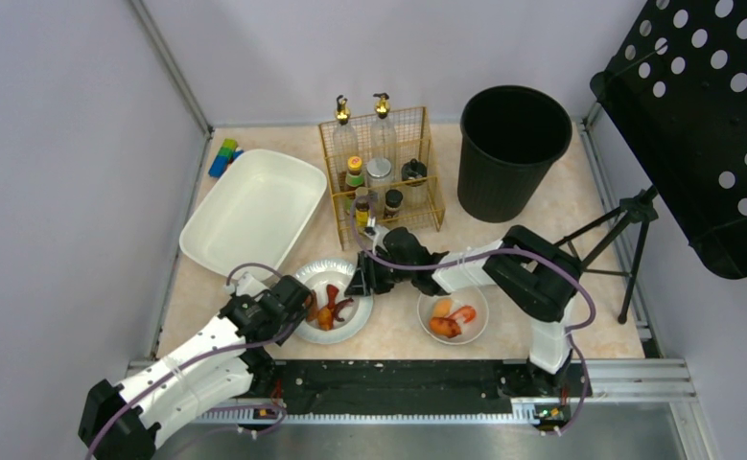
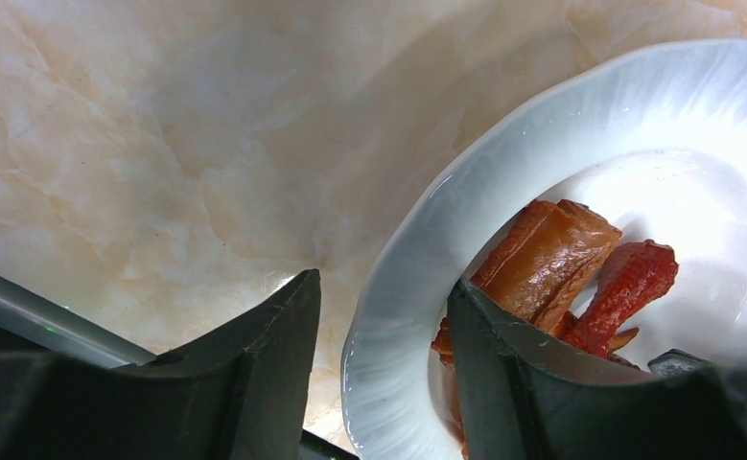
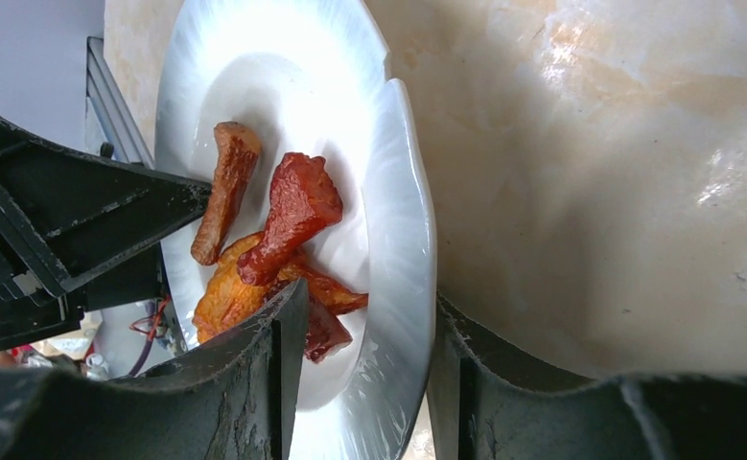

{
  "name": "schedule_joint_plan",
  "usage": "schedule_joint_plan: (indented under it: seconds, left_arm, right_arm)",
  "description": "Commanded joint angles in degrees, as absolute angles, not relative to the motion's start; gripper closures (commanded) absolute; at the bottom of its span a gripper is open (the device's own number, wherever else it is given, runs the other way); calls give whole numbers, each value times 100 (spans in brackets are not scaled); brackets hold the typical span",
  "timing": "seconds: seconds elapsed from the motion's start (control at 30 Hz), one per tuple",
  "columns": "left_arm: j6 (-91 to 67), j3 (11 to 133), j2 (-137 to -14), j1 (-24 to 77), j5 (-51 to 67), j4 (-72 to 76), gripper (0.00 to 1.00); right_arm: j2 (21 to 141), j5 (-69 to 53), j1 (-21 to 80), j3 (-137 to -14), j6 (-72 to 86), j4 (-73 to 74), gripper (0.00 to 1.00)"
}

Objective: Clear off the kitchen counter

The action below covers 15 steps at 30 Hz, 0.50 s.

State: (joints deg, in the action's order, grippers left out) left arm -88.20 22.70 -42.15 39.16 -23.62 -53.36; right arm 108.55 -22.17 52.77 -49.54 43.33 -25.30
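Note:
On the kitchen counter (image 1: 393,331), near its front edge, lies a white plate (image 1: 345,335) with red-brown food scraps (image 1: 329,311). My left gripper (image 1: 304,305) straddles the plate's left rim (image 2: 417,249), one finger outside over the counter (image 2: 158,144), the other inside by the scraps (image 2: 551,259). It is open, with a gap to the rim. My right gripper (image 1: 360,278) straddles the opposite rim (image 3: 403,220), one finger over the scraps (image 3: 292,216), the other outside over the counter (image 3: 590,192). It is open too.
A white bowl (image 1: 475,331) with orange scraps sits right of the plate. Behind are a white tub (image 1: 252,209), a gold wire rack of bottles and jars (image 1: 381,163), a black bin (image 1: 511,149) and blue-green blocks (image 1: 223,156). A tripod (image 1: 628,240) stands at the right edge.

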Motion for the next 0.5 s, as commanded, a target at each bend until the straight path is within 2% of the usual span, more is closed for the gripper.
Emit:
schedule_joint_plan:
  seconds: [0.0,0.2,0.37,0.47]
  left_arm:
    - [-8800,2162,-4220,3920,-2424,-5410,45]
    - [-8741,2145,-4175,3920,-2405,-5394,47]
    - [-8696,2136,-4145,3920,-2393,-5377,47]
    - [-8671,2131,-4140,3920,-2390,-5368,47]
  right_arm:
    - [11000,-2176,5414,-5221,4310,-2512,55]
    - [11165,-2125,5435,-5343,4391,-2501,62]
    - [11246,-2122,5442,-5339,4507,-2627,80]
    - [11242,-2090,5443,-5327,4539,-2656,100]
